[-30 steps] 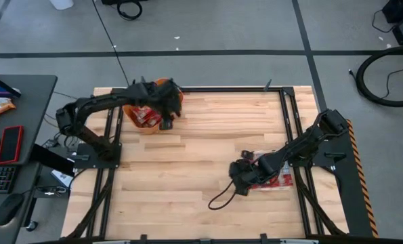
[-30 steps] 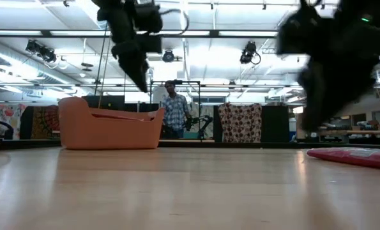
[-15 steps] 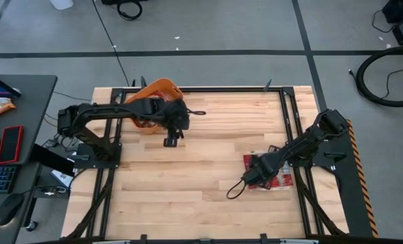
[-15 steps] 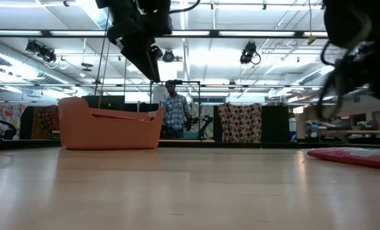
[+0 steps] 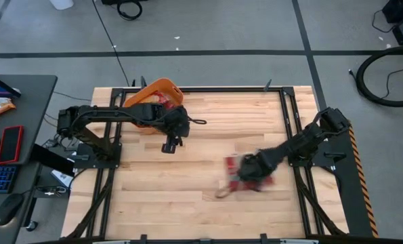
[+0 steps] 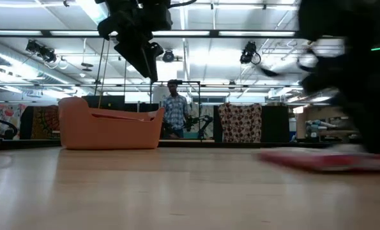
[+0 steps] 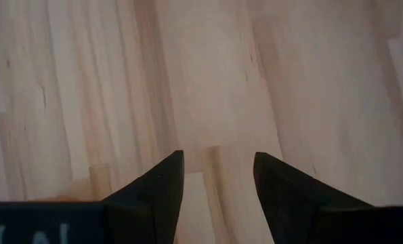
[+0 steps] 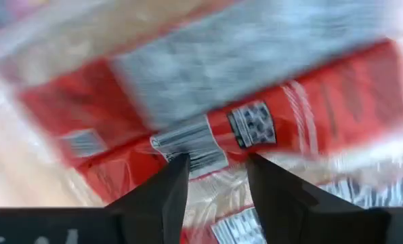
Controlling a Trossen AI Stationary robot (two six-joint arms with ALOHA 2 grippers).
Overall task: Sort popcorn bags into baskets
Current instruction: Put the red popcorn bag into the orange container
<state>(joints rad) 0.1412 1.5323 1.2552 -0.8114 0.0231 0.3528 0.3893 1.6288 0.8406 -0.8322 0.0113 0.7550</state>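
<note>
basket (image 5: 154,91) at roughly eleven o'clock of the table (image 5: 201,203), orange tub, red packets visible inside near the rim. left gripper (image 5: 168,146) just beside it toward centre, raised above bare wood; fingers (image 7: 154,196) spread, nothing between them, only planks seen past the tips.

popcorn bags (image 5: 245,177) at about four o'clock of the table, a loose red pile lying flat, well apart from the basket. right gripper (image 5: 250,171) down on that pile; fingers (image 8: 162,196) parted over the topmost packet in the wrist view, one on each side of a printed patch. cannot tell whether a packet is actually pinched or merely straddled.

risks, as judged: slick overlapping film could let the fingers catch two packets at once, or only a corner, with a drop on the long carry across to the basket. pile likely to be dragged or scattered if the close is too shallow.

labels: barcode and small square code panel seen on the packets; no brand name or wording legible.
</note>
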